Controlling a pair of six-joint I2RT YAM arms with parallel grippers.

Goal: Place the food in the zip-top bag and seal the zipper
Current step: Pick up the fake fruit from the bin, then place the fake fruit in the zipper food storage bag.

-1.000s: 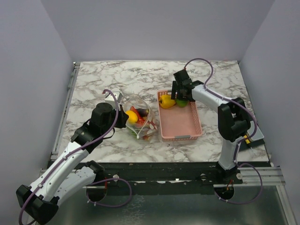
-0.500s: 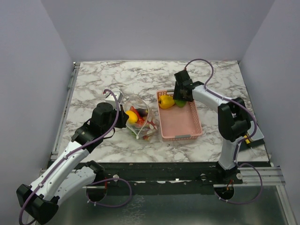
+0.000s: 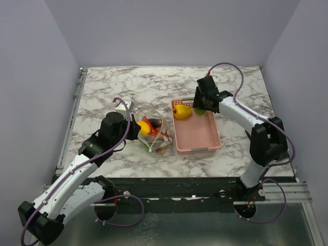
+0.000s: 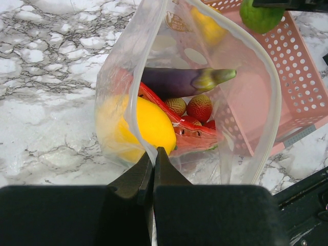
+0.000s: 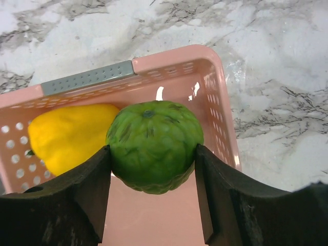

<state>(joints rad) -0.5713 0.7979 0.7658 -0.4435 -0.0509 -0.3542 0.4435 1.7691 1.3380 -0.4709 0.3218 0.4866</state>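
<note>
Right hand (image 5: 151, 154), clamping the round green toy fruit (image 5: 154, 136), has raised it above the pink slotted plastic basket (image 5: 215, 92). Left hand (image 4: 154, 156) pinches the clear plastic zip-top bag (image 4: 251, 102) open, so bagging looks next.

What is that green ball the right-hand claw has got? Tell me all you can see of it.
The green fruit is a round, ribbed toy piece, matte plastic by its look, with a small stem dimple. The right gripper clamps it on both sides, over the far end of the pink basket, beside a yellow piece.
</note>
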